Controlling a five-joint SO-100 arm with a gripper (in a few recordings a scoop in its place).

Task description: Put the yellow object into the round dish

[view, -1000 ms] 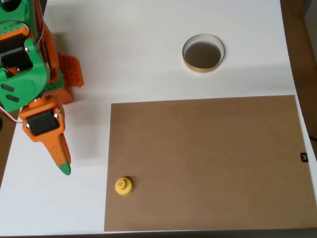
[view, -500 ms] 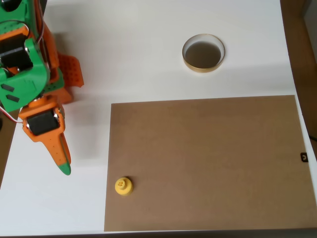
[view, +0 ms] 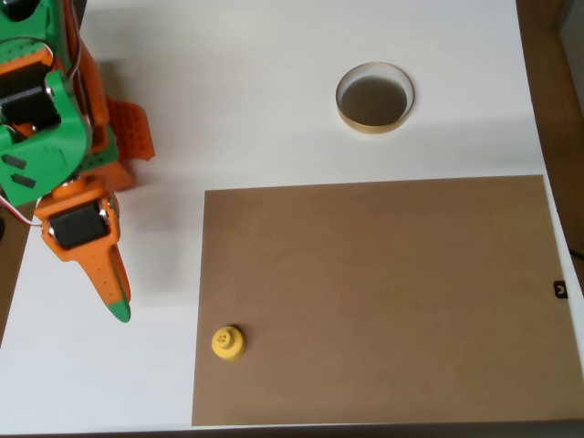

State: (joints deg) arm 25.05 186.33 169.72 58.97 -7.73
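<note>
Fingers: gripper [view: 117, 306] at left edge, slightly open, holding nothing.
Yellow object [view: 227, 342]: lower left.
Round dish [view: 374, 98]: upper centre.

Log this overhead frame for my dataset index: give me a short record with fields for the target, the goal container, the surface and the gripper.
target: yellow object, upright on the brown board's lower-left corner
goal: round dish, on the white table above the board, nothing inside
gripper: gripper, left of the board, fingers slightly open, holding nothing
task state: object not yet picked up
</note>
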